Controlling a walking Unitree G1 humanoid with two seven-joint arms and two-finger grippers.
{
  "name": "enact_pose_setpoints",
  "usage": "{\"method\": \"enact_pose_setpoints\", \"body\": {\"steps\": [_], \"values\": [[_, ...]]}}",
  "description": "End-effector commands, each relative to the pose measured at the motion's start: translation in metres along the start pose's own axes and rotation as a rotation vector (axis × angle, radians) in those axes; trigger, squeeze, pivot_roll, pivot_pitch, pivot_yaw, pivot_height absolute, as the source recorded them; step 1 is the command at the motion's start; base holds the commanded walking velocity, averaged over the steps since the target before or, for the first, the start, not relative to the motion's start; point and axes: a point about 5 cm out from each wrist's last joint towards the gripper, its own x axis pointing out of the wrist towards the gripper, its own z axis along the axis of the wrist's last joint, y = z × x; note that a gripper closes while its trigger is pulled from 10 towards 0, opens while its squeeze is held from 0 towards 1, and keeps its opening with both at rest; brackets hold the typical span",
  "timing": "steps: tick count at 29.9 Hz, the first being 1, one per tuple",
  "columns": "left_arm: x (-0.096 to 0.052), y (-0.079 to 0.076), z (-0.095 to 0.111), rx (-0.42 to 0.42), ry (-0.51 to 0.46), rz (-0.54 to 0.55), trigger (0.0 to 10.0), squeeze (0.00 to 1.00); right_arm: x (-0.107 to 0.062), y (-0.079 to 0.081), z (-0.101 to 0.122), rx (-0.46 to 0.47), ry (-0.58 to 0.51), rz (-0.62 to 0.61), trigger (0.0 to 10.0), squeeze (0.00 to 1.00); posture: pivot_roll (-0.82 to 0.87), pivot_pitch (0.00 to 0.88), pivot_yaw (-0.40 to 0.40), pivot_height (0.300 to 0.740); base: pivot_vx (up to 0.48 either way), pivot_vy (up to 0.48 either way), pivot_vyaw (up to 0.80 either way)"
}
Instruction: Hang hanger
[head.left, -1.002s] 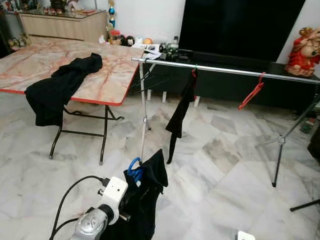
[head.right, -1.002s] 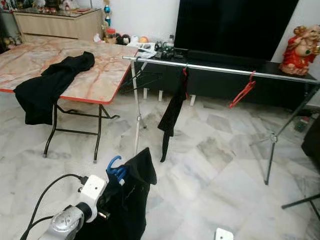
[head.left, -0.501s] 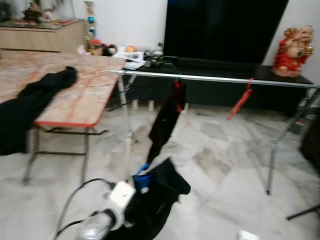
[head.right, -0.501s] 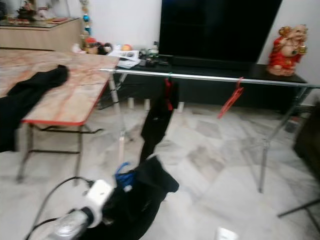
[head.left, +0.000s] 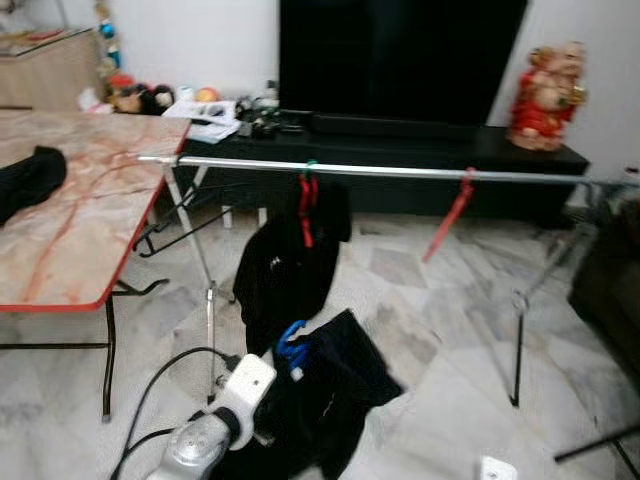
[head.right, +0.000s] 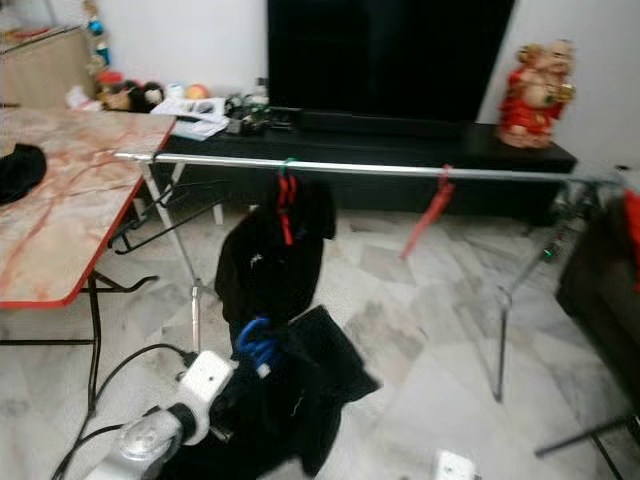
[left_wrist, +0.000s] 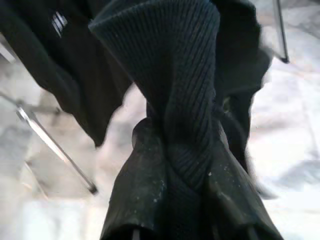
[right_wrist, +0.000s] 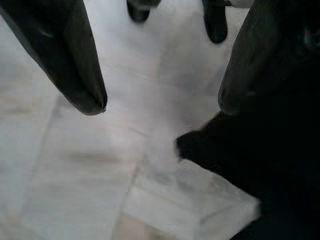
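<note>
The left gripper (left_wrist: 192, 200) has its jaws pinched on a fold of the black knit garment (head.left: 335, 400), which drapes over the blue hanger (head.left: 292, 345); only the hanger's hook pokes out of the cloth, just above the white wrist housing. The right gripper (right_wrist: 160, 95) hangs low over the marble floor (head.left: 450, 330) with its jaws spread and nothing between them, black cloth dark beside one finger.

Taking the silver rail (head.left: 400, 172) as the landmark: the blue hanger sits below it and nearer the robot, roughly under the rail's left half. The rail runs level from side to side, so the hook must go up and forward to meet it. The left arm carries the load and is the nearer one. On the rail a red hanger with a black garment (head.left: 285, 265) hangs directly beyond the blue hook, and an empty red hanger (head.left: 448, 215) hangs farther right; the bare stretch between them looks the likeliest spot.

The desk (head.left: 60, 240) stands left of the rail with another black cloth (head.left: 28, 180) on it. The blue hanger's shoulders are buried in fabric, and the head views are somewhat blurred.
</note>
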Motion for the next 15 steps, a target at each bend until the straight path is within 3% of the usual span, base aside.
{"method": "enact_pose_setpoints", "body": {"steps": [1, 10, 15], "values": [[0.0092, -0.0062, 0.0172, 0.02, -0.062, -0.019, 10.0, 0.0, -0.0021, -0.0155, -0.0034, -0.008, 0.013, -0.039, 10.0, 0.0, 0.1, 0.0, -0.064, 0.74, 0.48, 0.0, 0.0], [0.0144, -0.0078, 0.0228, 0.03, -0.077, -0.035, 10.0, 0.0, -0.0028, -0.0174, -0.0059, 0.003, 0.017, -0.042, 10.0, 0.0, 0.1, 0.0, -0.061, 0.74, 0.48, 0.0, 0.0], [0.0166, -0.0067, 0.0239, 0.039, -0.076, -0.039, 10.0, 0.0, -0.004, -0.0185, -0.0115, -0.013, 0.031, -0.036, 10.0, 0.0, 0.1, 0.0, -0.058, 0.74, 0.48, 0.0, -0.79]]}}
